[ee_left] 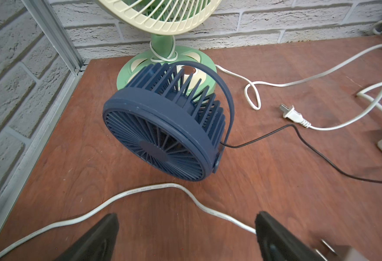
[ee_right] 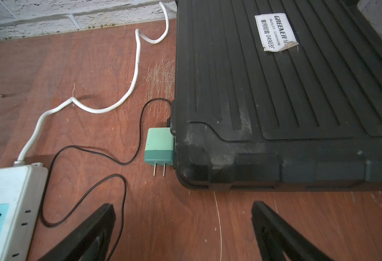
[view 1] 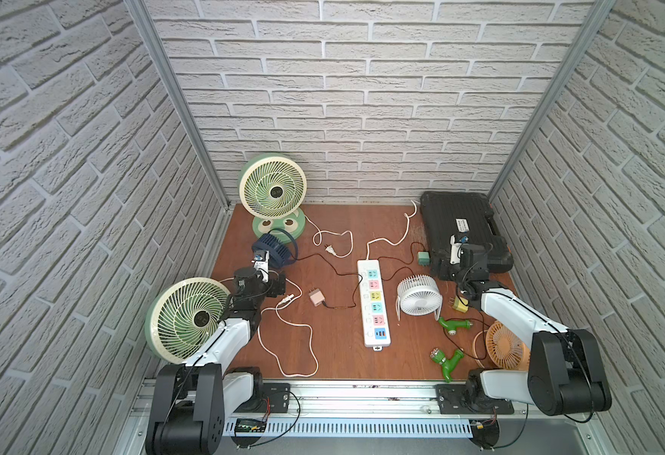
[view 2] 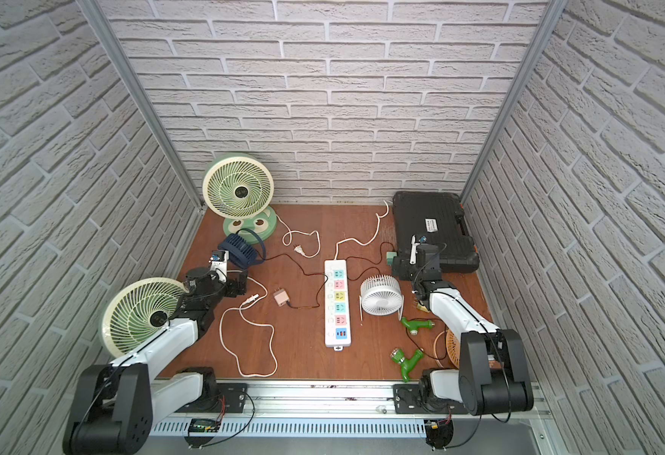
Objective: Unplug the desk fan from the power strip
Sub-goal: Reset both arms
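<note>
While my left pincer (ee_left: pixel 185 226) and right pincer (ee_right: pixel 183 217) both gape wide and empty, I see the long white plastic power strip with pastel sockets (view 1: pixel 374 303) lying mid-way across the tabletop (view 1: pixel 342 362) between them, its corded end near the right one, well apart from the left. Both arms reach forward, held well above the wood.

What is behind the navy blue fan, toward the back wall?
The green fan's round base stands right behind the navy fan, with a white cord wrapped round its stem. The navy fan covers the base's near part, so whether they touch cannot be told.
</note>
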Controlling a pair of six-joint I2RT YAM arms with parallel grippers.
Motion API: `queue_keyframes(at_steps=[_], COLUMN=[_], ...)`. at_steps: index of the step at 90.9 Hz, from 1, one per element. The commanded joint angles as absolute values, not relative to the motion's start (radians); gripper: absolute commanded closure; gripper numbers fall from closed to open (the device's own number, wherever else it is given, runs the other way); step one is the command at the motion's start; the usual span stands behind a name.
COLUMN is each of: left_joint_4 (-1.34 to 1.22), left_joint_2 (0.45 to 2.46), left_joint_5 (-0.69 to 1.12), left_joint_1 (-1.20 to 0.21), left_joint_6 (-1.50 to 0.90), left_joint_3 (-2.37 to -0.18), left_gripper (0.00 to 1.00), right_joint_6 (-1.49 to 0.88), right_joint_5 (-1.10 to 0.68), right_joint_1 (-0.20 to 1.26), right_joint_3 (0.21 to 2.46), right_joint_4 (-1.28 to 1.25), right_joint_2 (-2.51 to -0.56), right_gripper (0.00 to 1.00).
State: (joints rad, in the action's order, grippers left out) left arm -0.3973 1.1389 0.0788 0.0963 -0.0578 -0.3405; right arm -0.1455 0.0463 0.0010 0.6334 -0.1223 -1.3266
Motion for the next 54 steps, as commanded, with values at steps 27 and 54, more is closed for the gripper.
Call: queue_keyframes(at_steps=[27, 54], left_joint_4=[-0.886, -1.158], left_joint_2=[1.315, 1.554], left_joint_5=[0.145, 0.189], left_joint_1=[0.104, 0.092], left_joint_6=[0.037, 0.054], left_joint_3=[-0.257, -0.235], left_gripper=[0.02, 0.02], right_joint_6=[-0.006, 0.033], right_joint_5=[0.083, -0.010], right_joint_1=[-0.001, 0.001], right_joint_3=[0.540, 0.400], right_joint_4=[-0.504, -0.872], right_joint_2=[-1.371, -1.536], right_gripper=[0.00, 0.00])
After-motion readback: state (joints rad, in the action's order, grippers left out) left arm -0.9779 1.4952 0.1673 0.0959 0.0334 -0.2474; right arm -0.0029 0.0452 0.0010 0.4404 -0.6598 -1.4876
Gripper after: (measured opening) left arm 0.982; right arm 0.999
